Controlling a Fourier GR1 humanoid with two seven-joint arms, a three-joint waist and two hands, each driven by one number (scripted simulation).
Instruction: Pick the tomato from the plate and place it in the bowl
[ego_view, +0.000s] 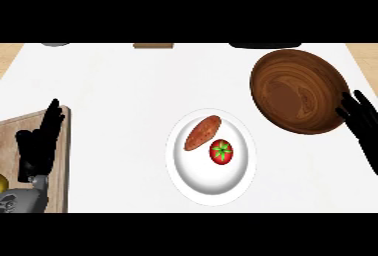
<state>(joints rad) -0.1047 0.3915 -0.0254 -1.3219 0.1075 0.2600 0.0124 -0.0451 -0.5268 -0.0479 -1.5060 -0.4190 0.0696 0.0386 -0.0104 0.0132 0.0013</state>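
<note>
- Small red tomato (221, 151) with green stalk: lying on white round plate (193, 185), close to a brown sweet potato (202, 132).
- Brown wooden bowl (298, 90): right of plate.
- Left hand (40, 142): fingers straight, grasping nothing.
- Right hand (360, 120): relaxed, beside bowl rim.

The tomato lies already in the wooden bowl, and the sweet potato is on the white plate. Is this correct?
No. The head view shows the tomato still on the white plate, beside the sweet potato. The wooden bowl holds nothing.
</note>
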